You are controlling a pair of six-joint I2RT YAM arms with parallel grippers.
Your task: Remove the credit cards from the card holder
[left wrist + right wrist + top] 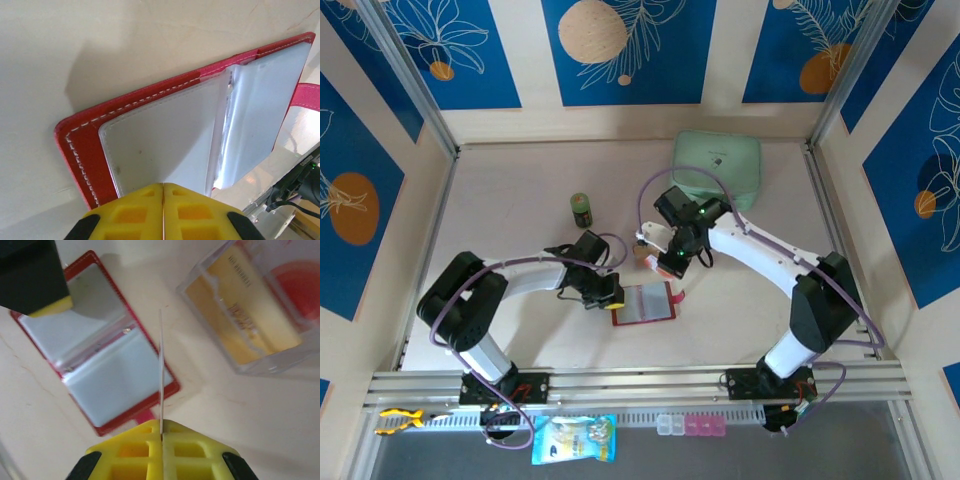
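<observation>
Yellow right hand tight on card

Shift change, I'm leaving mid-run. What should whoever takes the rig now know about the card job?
Left gripper: shut, tips at the open holder's sleeve edge.
Right gripper: shut on a thin card, edge-on between holder and clear box.
Done: two cards in the clear box.
Left: set this card down; visible sleeves look empty, check the others.
</observation>
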